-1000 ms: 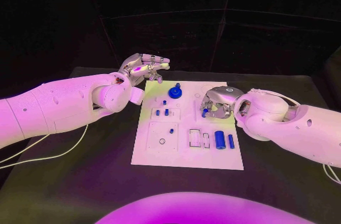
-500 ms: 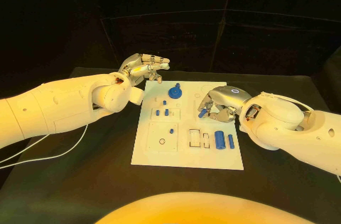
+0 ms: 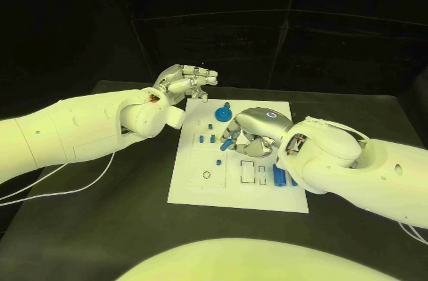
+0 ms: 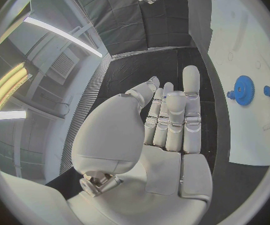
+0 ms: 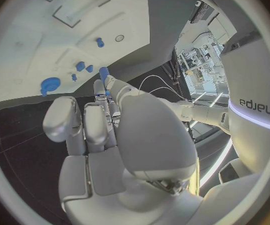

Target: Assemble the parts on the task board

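Right hand: the silver many-fingered right hand (image 3: 252, 135) is held over the middle of the flat white rectangular task board (image 3: 201, 191); a small blue cylindrical peg (image 3: 227, 144) is pinched at its fingertips (image 5: 104, 83), well above the board.
Left hand: the silver left hand (image 3: 185, 83) is raised beyond the board's far left corner, over the black table (image 3: 107, 231); its fingers (image 4: 191, 97) are laid straight and close together, and nothing is held.
Parts on board: a round blue gear (image 3: 223, 114) is seated near the far edge; small blue pegs (image 3: 212, 138) are stood mid-board; a larger blue cylinder (image 3: 279, 176) is laid beside the right arm.
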Motion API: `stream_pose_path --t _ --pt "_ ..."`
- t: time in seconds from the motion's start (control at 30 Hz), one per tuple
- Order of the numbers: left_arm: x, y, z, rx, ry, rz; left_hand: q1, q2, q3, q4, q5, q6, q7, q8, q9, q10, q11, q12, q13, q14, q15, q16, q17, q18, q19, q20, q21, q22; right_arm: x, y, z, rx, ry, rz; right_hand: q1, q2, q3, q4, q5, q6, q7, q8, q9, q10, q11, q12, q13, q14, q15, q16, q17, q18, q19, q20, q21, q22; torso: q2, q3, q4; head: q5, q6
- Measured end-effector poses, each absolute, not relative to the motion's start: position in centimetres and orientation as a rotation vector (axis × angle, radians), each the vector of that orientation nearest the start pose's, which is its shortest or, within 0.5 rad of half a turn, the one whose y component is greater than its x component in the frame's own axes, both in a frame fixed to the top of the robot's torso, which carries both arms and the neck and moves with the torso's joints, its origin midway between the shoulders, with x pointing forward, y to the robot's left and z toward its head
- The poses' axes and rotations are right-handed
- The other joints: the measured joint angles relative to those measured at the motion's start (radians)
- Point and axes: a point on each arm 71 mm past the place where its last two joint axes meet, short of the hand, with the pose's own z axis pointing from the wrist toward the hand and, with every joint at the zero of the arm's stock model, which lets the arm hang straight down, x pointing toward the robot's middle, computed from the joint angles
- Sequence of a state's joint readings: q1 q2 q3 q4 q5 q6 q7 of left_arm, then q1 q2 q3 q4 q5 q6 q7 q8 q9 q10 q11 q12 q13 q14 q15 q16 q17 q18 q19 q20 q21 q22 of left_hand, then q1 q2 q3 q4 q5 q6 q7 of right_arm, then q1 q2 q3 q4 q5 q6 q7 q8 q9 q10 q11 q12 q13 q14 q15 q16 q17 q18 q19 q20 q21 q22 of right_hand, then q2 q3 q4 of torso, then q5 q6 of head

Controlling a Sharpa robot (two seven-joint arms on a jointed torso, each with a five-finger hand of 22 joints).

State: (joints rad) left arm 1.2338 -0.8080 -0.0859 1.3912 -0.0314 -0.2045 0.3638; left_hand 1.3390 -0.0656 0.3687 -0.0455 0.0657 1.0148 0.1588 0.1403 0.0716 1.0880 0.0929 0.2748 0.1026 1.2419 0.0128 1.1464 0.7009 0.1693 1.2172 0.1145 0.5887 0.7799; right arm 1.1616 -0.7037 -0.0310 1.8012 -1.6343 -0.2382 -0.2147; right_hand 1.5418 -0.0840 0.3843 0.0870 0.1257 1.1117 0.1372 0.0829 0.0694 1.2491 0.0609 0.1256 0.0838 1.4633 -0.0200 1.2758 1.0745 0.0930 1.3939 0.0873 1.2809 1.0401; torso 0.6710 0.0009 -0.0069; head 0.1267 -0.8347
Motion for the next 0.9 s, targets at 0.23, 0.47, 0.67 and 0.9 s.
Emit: stream_pose_path --t 0.23,0.47,0.67,0.9 --pt "51.2 22.3 -18.7 -1.071 1.488 -1.522 0.0 0.0 0.0 0.0 0.0 0.0 0.0 0.0 0.0 0.0 0.0 0.0 0.0 0.0 0.0 0.0 0.0 0.0 0.0 0.0 0.0 0.0 39.6 -3.9 -18.9 -0.484 1.663 0.946 -0.009 0.001 0.007 -0.001 0.0 0.0 0.0 -0.003 -0.001 0.0 0.0 -0.004 0.0 0.0 0.0 0.0 -0.001 0.0 0.0 0.0 0.0 -0.002 0.0 -0.0001 0.0006 0.024 -0.008" --pt "51.2 22.3 -18.7 -1.07 1.489 -1.524 0.0 0.0 0.0 0.0 0.0 0.0 0.0 0.0 0.0 0.0 0.0 0.0 0.0 0.0 0.0 0.0 0.0 0.0 0.0 0.0 0.0 0.0 39.6 -3.2 -20.9 -0.496 1.707 0.954 -0.013 -0.003 0.01 -0.004 0.0 0.0 0.0 -0.003 0.0 0.0 0.0 -0.007 0.0 0.0 0.0 0.0 -0.003 0.0 0.0 0.0 0.0 -0.002 0.0 0.0002 -0.0012 0.039 -0.016" --pt "51.2 22.2 -18.7 -1.07 1.489 -1.524 0.0 0.0 0.0 0.0 0.0 0.0 0.0 0.0 0.0 0.0 0.0 0.0 0.0 0.0 0.0 0.0 0.0 0.0 0.0 0.0 0.0 0.0 39.3 -2.6 -22.1 -0.511 1.73 0.962 -0.013 -0.003 0.012 -0.007 0.005 0.0 0.0 -0.006 0.0 0.0 0.0 -0.007 0.0 0.0 0.0 0.0 -0.003 0.0 0.0 0.0 0.0 -0.002 0.0 0.0012 -0.0018 0.046 -0.021" --pt "51.2 22.1 -18.7 -1.069 1.49 -1.525 0.0 0.0 0.0 0.0 0.0 0.0 0.0 0.0 0.0 0.0 0.0 0.0 0.0 0.0 0.0 0.0 0.0 0.0 0.0 0.0 0.0 0.0 39.1 -2.0 -22.7 -0.538 1.736 0.965 -0.013 -0.003 0.015 -0.004 0.005 -0.001 -0.001 -0.006 0.0 0.0 0.0 -0.007 0.0 0.0 0.0 0.0 -0.003 0.0 0.0 0.0 0.0 -0.002 0.0 0.0014 -0.0018 0.052 -0.026"
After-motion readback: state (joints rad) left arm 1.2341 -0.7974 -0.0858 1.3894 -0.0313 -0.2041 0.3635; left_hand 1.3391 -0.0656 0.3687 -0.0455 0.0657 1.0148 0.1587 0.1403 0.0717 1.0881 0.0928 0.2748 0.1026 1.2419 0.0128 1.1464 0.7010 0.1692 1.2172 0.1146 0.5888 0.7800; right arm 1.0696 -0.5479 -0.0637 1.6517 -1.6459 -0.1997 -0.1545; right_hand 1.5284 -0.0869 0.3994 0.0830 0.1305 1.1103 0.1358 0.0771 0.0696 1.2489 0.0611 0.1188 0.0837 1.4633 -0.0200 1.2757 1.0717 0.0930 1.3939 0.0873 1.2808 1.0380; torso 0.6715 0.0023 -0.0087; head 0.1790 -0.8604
